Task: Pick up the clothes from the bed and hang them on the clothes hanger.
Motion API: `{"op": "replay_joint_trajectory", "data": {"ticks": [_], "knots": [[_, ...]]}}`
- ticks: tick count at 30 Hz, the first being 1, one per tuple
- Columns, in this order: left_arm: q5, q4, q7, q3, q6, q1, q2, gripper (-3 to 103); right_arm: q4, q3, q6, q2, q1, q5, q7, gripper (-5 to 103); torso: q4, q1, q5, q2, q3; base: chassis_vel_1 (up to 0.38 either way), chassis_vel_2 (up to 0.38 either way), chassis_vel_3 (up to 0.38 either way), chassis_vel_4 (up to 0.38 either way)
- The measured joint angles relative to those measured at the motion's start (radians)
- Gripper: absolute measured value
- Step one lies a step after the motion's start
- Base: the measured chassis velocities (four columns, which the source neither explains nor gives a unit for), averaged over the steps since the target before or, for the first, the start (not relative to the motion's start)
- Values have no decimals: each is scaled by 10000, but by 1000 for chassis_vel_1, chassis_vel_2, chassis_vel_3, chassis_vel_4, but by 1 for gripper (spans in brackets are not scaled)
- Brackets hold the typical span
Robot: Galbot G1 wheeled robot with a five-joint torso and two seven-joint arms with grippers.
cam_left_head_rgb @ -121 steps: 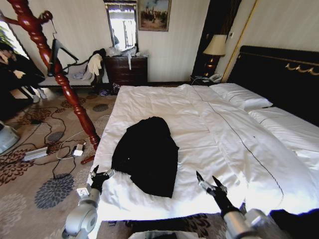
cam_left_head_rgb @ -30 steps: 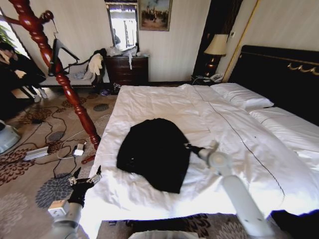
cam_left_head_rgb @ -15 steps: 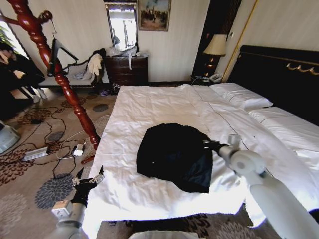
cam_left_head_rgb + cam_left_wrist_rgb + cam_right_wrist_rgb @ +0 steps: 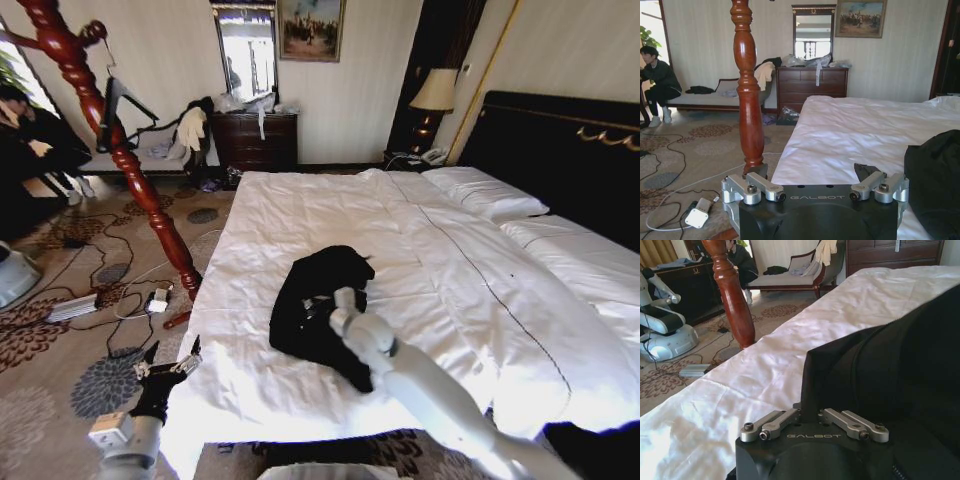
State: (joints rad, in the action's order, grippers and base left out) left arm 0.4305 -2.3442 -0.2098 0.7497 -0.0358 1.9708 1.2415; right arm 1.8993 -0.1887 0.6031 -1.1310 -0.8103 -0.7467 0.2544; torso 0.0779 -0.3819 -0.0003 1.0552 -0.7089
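The black jacket point(image 4: 312, 300) lies bunched in a heap on the white bed point(image 4: 450, 260), near its foot. My right gripper point(image 4: 323, 304) reaches across from the lower right and is shut on the jacket point(image 4: 890, 365), whose fabric rises directly in front of the right gripper point(image 4: 810, 415). Low at the bed's left corner, above the carpet, my left gripper point(image 4: 168, 362) is open and holds nothing. In the left wrist view the left gripper point(image 4: 816, 194) faces along the bed, the jacket point(image 4: 935, 180) off to one side. The black clothes hanger point(image 4: 117, 101) hangs on the coat stand.
The red-brown twisted coat stand point(image 4: 135, 180) rises from the carpet left of the bed. Cables and a power strip point(image 4: 72, 308) lie on the floor beside it. A dark dresser point(image 4: 255, 140) stands at the back wall, pillows point(image 4: 485, 195) by the black headboard.
My right arm swung left across the bed; the jacket went from spread out to bunched up. The left gripper rose a little and shifted slightly left.
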Motion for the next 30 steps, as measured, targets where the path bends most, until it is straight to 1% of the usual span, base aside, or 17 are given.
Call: {"op": "replay_joint_trajectory", "data": {"ticks": [1, 3, 4, 8, 10, 12, 13, 16, 17, 20, 21, 22, 25, 26, 28, 29, 30], "knots": [[-18, 37, -23, -54, -19, -48, 0, 96, 46, 78, -5, 56, -128, -28, -3, 7, 0, 0, 3, 0, 0, 0, 0, 0, 0], [-29, 117, -50, -121, -35, -127, -3, 96, 304, 363, -15, 491, -472, -229, -10, 17, 1, 0, 0, 0, 0, 0, 0, 0, 0], [-29, 117, -50, -121, -35, -127, -3, 96, 304, 363, -15, 491, -472, -229, -10, 17, 1, 0, 0, 0, 0, 0, 0, 0, 0], [-24, 284, -61, -163, -51, -236, -63, 96, 1402, 1063, 87, 1446, -1215, -845, -17, 38, 1, 0, 3, 0, 0, 0, 0, 0, 0], [-19, 318, -62, -165, -52, -260, -87, 96, 1708, 1298, 135, 1612, -1394, -1068, -13, 38, 1, 0, 3, 0, 1, 0, 0, 0, 0], [6, 375, -69, -184, -64, -314, -134, 96, 2390, 1860, 236, 1929, -1785, -1661, 3, 50, 1, 0, 3, 0, 1, 0, 0, 0, 0], [6, 375, -69, -184, -64, -314, -134, 96, 2390, 1860, 236, 1929, -1785, -1661, 3, 50, 1, 0, 3, 0, 1, 0, 0, 0, 0], [16, 417, -83, -239, -100, -371, -232, 96, 3285, 2688, 447, 2376, -2362, -2190, 26, 66, -2, 1, 3, 0, 1, 0, 0, 0, 0], [16, 417, -83, -239, -100, -371, -232, 96, 3285, 2688, 447, 2376, -2362, -2190, 26, 66, -2, 1, 3, 0, 1, 0, 0, 0, 0], [125, 398, -135, -304, -187, -446, -431, 96, 3788, 3897, 507, 2634, -3423, -2665, 244, 82, 0, 1, 2, 0, 1, 0, 0, 0, 0], [125, 398, -135, -304, -187, -446, -431, 96, 3788, 3897, 507, 2634, -3423, -2665, 244, 82, 0, 1, 2, 0, 1, 0, 0, 0, 0], [218, 379, -158, -331, -237, -474, -528, 96, 3866, 4386, 500, 2652, -3804, -2884, 362, 82, 0, 1, 5, 0, 1, 0, 0, 0, 0], [818, 323, -260, -544, -473, -682, -1018, 96, 3916, 6042, 298, 2642, -4670, -4379, 958, 97, 2, 3, 3, 1, 2, 0, 0, 0, 0], [818, 323, -260, -544, -473, -682, -1018, 96, 3916, 6042, 298, 2642, -4670, -4379, 958, 97, 2, 3, 3, 1, 2, 0, 0, 0, 0], [1599, 317, -480, -798, -754, -1072, -1522, 96, 3894, 7029, 261, 2613, -4975, -5450, 1374, 100, -6, 3, 3, 0, 1, 0, 0, 0, 0], [2214, 343, -689, -988, -936, -1491, -1887, 96, 3864, 7522, 265, 2638, -5253, -5628, 1417, 100, -8, 3, 1, 0, 1, 0, 0, 0, 0], [2214, 343, -689, -988, -936, -1491, -1887, 96, 3864, 7522, 265, 2638, -5253, -5628, 1417, 100, -8, 3, 1, 0, 1, 0, 0, 0, 0]]}}
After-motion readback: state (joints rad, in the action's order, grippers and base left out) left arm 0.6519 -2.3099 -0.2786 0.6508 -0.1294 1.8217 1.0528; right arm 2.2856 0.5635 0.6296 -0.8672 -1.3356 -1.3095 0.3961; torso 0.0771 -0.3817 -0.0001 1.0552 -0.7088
